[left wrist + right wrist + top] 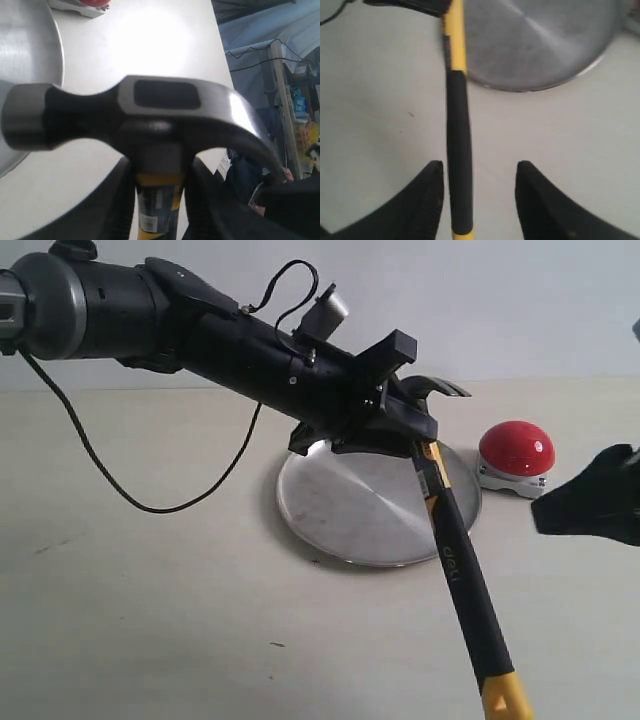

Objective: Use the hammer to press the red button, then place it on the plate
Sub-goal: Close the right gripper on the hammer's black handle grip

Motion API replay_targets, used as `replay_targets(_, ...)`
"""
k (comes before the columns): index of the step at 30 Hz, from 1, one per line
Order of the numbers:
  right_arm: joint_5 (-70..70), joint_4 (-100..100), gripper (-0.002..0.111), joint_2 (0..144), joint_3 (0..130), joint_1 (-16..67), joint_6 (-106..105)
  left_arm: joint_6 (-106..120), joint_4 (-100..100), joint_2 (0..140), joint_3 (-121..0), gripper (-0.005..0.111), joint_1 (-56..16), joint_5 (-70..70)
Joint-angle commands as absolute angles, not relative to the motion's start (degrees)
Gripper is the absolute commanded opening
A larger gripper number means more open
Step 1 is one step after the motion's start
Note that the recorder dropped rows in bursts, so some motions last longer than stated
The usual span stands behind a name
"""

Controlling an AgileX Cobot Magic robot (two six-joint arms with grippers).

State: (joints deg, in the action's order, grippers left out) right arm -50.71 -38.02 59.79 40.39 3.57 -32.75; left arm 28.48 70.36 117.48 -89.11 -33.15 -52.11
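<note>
I'm clenching the hammer (460,570) by its neck in the left gripper (400,430), over the rim of the plate (340,500). The right gripper (479,167) is opening on its way to the handle. The unsupported handle is risking a pivot, missing the red button (516,448) beside the plate.
</note>
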Motion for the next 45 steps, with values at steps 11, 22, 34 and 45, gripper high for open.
replay_targets(11, -43.5, -49.3, 0.064, 72.3, 40.2, 11.7, -45.8, 31.2, 76.0, 115.0, -89.7, 0.000, -30.7, -54.6)
replay_targets(22, -39.8, -46.8, 0.067, 77.9, 40.2, 14.0, -42.9, 32.3, 76.7, 115.0, -89.7, 0.000, -30.7, -54.8)
replay_targets(34, -40.8, -49.2, 0.067, 82.2, 40.2, 14.0, -46.8, 32.6, 78.4, 115.0, -89.7, 0.000, -30.7, -54.2)
replay_targets(45, -41.5, -53.2, 0.065, 85.5, 40.2, 14.0, -52.4, 32.6, 78.9, 115.0, -89.7, 0.000, -30.7, -54.2)
